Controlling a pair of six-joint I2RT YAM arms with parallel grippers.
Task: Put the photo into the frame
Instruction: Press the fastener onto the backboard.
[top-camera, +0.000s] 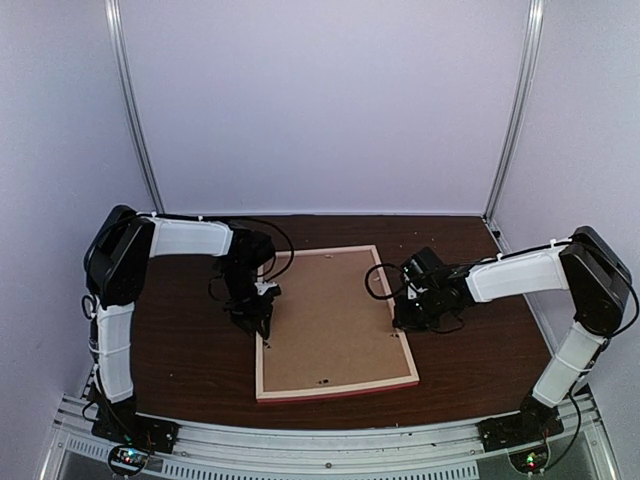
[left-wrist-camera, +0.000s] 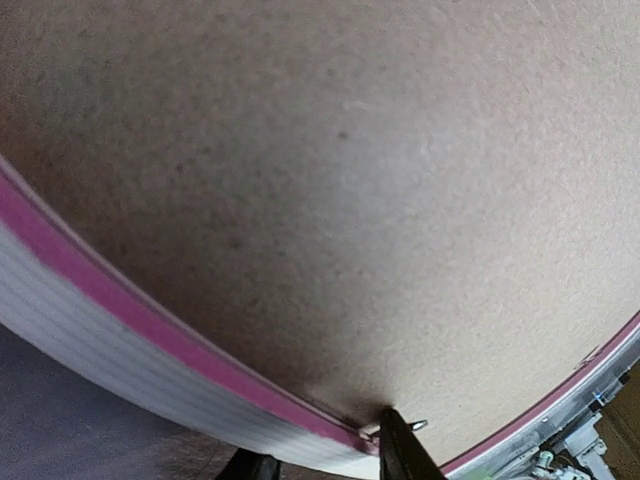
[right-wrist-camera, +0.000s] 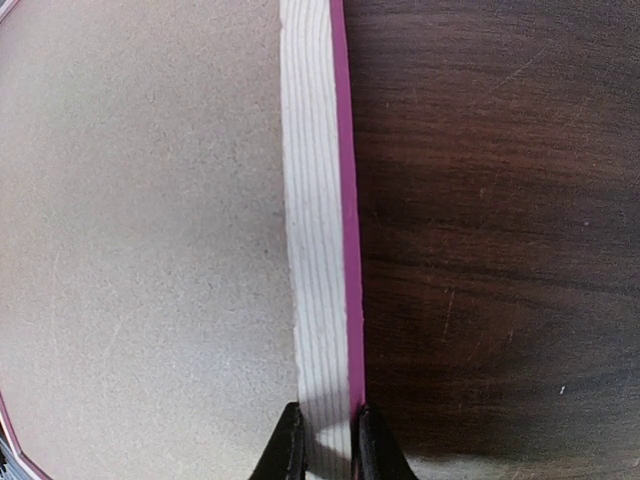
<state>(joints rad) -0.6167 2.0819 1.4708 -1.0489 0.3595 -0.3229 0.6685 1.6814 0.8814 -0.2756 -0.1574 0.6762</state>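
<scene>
Dark wooden table (top-camera: 190, 350) bears the frame (top-camera: 340, 388) face down, brown backing board (top-camera: 335, 320) uppermost; no photo shows. My right claw (right-wrist-camera: 327, 440) pinches the right rail. My left claw (left-wrist-camera: 325, 460) straddles the left rail beside a metal tab (left-wrist-camera: 415, 426), grip unclear. Likely closing the back; next, press tabs flat.

The frame (top-camera: 337, 388) lies flat at the table's (top-camera: 190, 360) middle, backing board (top-camera: 330, 320) in it

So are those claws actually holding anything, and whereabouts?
The right claw pinches the frame by its right side rail. The left claw straddles the left rail, but whether it grips cannot be told.
</scene>
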